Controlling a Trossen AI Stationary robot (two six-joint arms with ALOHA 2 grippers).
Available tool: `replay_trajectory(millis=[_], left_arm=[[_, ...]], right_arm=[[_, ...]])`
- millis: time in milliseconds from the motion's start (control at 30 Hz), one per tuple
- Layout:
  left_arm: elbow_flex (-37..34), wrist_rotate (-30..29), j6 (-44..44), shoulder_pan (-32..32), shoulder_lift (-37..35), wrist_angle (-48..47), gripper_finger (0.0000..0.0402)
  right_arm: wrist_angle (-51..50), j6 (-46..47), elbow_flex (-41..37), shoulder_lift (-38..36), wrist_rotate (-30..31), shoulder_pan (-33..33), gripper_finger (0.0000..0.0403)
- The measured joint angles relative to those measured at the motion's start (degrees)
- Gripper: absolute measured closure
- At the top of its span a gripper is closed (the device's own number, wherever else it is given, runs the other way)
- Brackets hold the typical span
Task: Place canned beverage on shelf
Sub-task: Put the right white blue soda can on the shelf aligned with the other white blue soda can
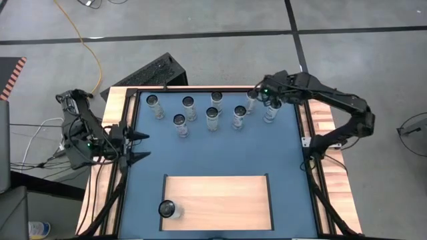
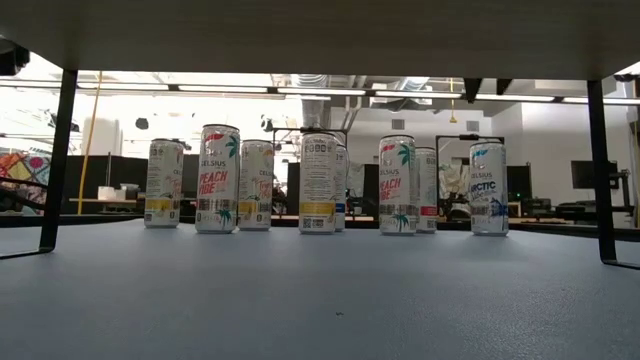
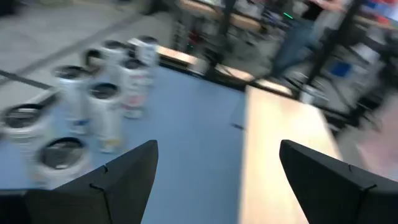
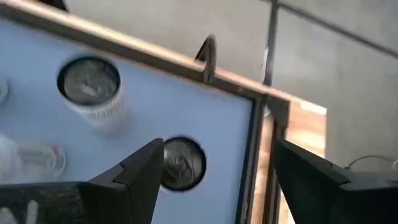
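from above we see the blue surface (image 1: 213,153) with eight cans (image 1: 213,119) standing in a loose group toward its far edge. the shelf (image 1: 220,203) lies at the near edge, and one more can (image 1: 167,210) stands at its left end, right at the panel's edge. the left gripper (image 1: 141,146) sits at the table's left edge, fingers spread apart and holding nothing, pointing in over the blue. the right gripper (image 1: 261,100) hangs over the far right part of the group, between two cans (image 1: 251,100) and (image 1: 271,111); from this view its fingers are hard to make out.

at table height we see the cans lined up across the middle, one marked peach (image 2: 218,179), another blue-labelled at the right end (image 2: 488,188). a pale board runs overhead on dark legs (image 2: 57,160).

through the left wrist camera we see the left arm's two dark fingers (image 3: 118,180) wide apart with nothing between them, blurred cans (image 3: 102,115) to one side and the pale shelf (image 3: 280,155) ahead.

through the right wrist camera we see that arm's fingers (image 4: 137,174) spread, released, with a can top (image 4: 180,163) showing just beside one of them and another can (image 4: 92,90) farther off, away from the wooden side strip (image 4: 186,65).
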Motion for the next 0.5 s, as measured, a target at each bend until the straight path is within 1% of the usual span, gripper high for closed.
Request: replay_trajectory(millis=[67, 133, 333, 433, 500], left_arm=[[1.65, 6.73, 1.94, 2.1, -0.31, 0.06, 0.0079], [4.0, 11.16, 4.3, 4.66, -0.67, 0.03, 0.0079], [13.7, 14.29, 13.33, 12.47, -1.65, -3.9, 0.0079], [17.36, 18.49, 15.26, 15.6, -2.03, -5.81, 0.0079], [18.09, 21.59, 15.78, 17.11, -1.99, -6.03, 0.0079]], right_arm=[[3.47, -2.67, -2.7, -0.8, -3.36, -1.88, 0.0117], [6.68, -4.85, -4.35, -1.33, -5.65, -3.15, 0.0117], [12.71, -10.36, -5.18, -1.62, -7.84, -5.39, 0.0117], [13.84, -13.26, -5.18, -1.62, -8.51, -6.31, 0.0117], [13.57, -14.61, -5.18, -1.6, -9.64, -7.45, 0.0116]])
